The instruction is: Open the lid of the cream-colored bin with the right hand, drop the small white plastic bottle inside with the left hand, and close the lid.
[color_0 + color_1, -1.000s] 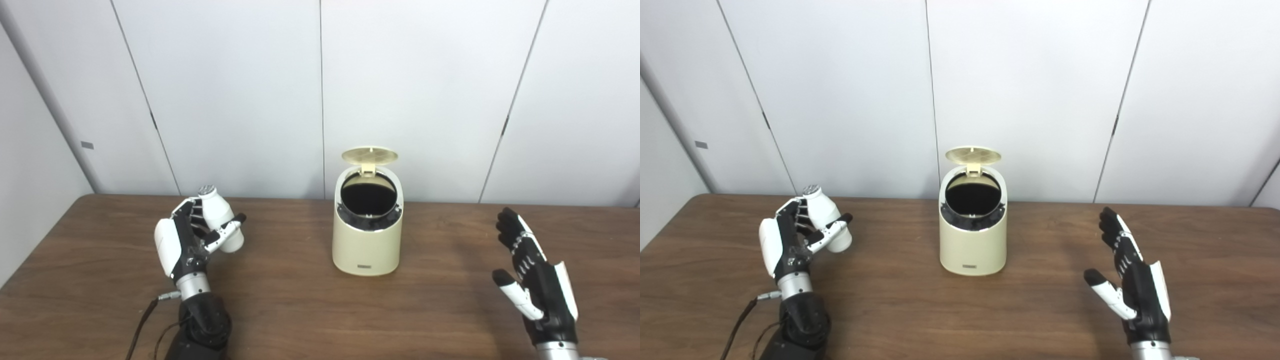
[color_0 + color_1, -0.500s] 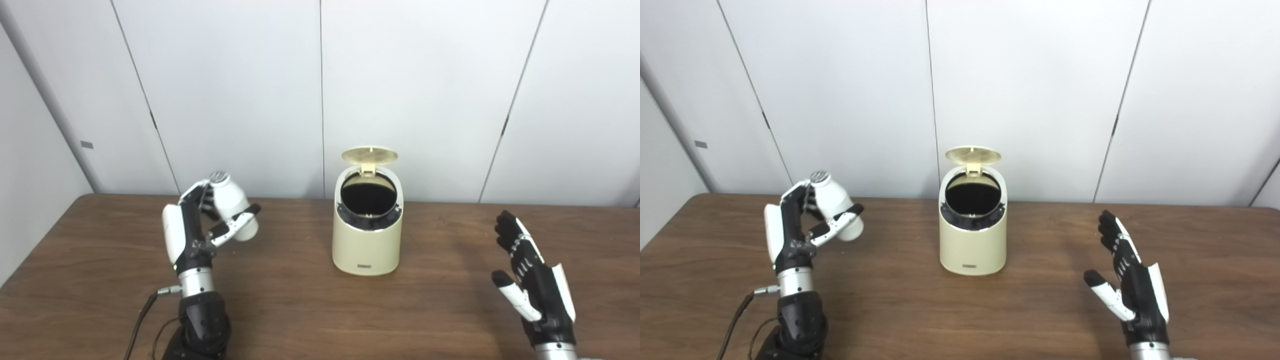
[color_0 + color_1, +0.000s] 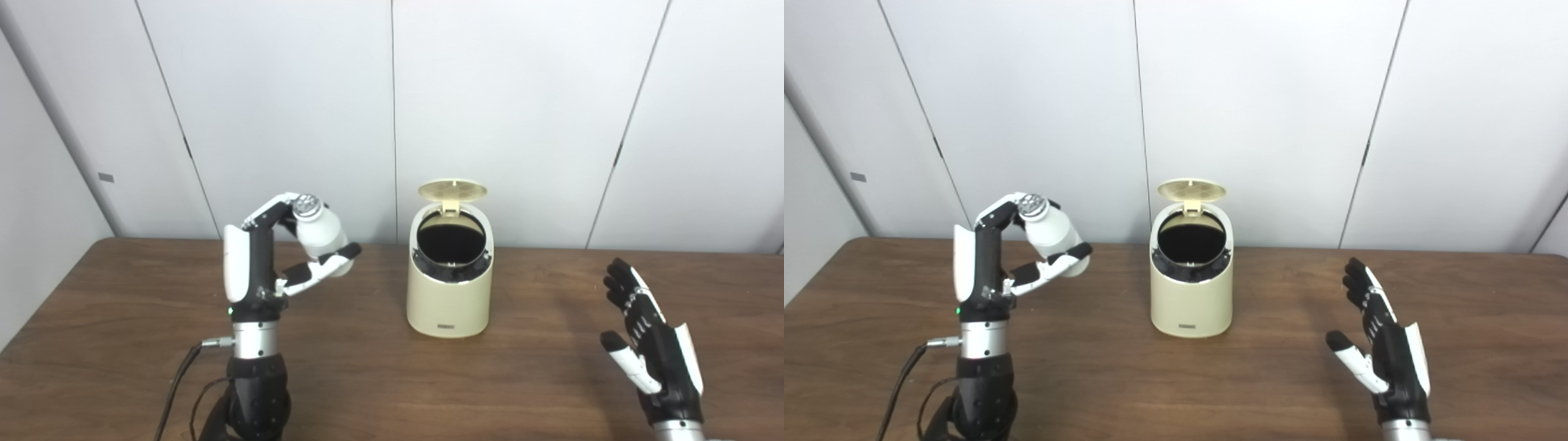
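Note:
The cream-colored bin [image 3: 449,294] stands in the middle of the brown table, its round lid [image 3: 452,190] tipped up and back, its dark mouth open. My left hand [image 3: 263,269] is shut on the small white plastic bottle [image 3: 318,236], held tilted in the air to the left of the bin, cap pointing up and left. My right hand [image 3: 652,352] is open and empty, fingers spread, at the right front of the table, well away from the bin. In the right eye view the bottle [image 3: 1051,236] and bin [image 3: 1191,288] show the same way.
The table [image 3: 367,380] runs to white wall panels at the back and a grey wall at the left. A cable [image 3: 177,386] hangs from my left wrist near the front edge.
My left hand has risen and moved right toward the bin with the bottle in it. My right hand has dropped very slightly. The bin and lid have not moved.

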`<action>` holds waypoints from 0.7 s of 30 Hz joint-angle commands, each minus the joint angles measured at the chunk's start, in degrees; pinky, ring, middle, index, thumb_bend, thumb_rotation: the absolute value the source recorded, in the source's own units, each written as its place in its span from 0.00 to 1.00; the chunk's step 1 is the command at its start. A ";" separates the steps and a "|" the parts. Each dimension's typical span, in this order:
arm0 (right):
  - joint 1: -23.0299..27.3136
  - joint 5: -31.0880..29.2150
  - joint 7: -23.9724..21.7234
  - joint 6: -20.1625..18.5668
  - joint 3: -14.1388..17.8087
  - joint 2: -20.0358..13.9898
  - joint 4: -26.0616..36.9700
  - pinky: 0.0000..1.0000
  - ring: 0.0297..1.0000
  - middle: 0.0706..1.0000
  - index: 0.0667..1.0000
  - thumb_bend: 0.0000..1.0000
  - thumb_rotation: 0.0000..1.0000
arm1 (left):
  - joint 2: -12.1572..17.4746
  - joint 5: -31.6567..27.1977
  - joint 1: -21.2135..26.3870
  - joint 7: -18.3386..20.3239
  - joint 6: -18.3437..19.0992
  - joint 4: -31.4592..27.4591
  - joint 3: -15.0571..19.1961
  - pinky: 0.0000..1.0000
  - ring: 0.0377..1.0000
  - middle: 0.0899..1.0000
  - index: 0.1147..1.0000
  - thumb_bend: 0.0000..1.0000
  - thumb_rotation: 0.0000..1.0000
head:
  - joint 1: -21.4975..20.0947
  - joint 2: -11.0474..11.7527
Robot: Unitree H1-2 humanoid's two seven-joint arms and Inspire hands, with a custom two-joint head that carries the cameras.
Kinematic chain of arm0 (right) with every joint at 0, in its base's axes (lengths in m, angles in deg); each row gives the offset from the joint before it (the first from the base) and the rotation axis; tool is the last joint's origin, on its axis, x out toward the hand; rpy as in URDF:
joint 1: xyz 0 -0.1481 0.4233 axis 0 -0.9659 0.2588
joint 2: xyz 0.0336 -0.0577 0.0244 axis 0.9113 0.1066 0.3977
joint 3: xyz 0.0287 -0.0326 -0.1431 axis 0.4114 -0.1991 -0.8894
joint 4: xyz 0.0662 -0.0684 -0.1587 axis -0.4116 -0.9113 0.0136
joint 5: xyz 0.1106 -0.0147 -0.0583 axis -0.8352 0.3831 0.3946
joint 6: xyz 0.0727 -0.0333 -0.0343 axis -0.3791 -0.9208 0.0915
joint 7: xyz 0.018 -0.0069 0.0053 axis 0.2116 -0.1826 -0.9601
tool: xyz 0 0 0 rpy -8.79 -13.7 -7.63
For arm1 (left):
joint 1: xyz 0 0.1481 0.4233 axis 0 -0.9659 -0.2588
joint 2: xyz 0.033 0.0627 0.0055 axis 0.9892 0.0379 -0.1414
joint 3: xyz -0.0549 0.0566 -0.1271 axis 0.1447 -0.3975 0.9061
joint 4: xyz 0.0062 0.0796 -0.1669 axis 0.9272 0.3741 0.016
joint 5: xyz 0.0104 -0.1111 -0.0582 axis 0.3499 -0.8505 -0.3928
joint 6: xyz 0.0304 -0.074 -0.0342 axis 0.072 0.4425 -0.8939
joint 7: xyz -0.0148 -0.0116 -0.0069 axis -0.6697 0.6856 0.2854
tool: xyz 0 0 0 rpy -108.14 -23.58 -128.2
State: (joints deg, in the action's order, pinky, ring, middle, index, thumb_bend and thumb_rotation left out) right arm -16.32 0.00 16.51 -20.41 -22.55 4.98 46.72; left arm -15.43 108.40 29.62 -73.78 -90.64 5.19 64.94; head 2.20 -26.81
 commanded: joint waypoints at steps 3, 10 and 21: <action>1.30 -0.08 0.79 2.48 0.30 0.27 1.43 0.90 0.91 0.91 0.91 1.00 0.76 | -1.19 3.31 3.24 -0.04 -2.92 -2.70 -1.09 0.37 0.43 0.44 0.40 0.50 0.00 | 0.01 -0.12; 0.84 0.60 1.23 1.97 0.18 0.74 2.36 0.89 0.90 0.90 0.89 1.00 0.77 | -1.63 11.42 4.67 -3.73 -4.55 -2.08 -3.59 0.36 0.44 0.44 0.40 0.50 0.00 | -0.42 -0.41; 0.77 0.88 1.61 2.79 0.18 0.82 0.82 0.88 0.90 0.90 0.89 1.00 0.78 | 1.08 15.51 10.97 -11.91 -4.62 5.97 -14.17 0.34 0.42 0.45 0.41 0.50 0.00 | -1.20 -0.59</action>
State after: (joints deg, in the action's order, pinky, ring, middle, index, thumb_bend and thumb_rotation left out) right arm -16.79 0.84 17.56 -20.31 -22.56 5.87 46.85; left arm -14.81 124.13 37.41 -83.93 -94.31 11.59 50.92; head 0.97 -27.33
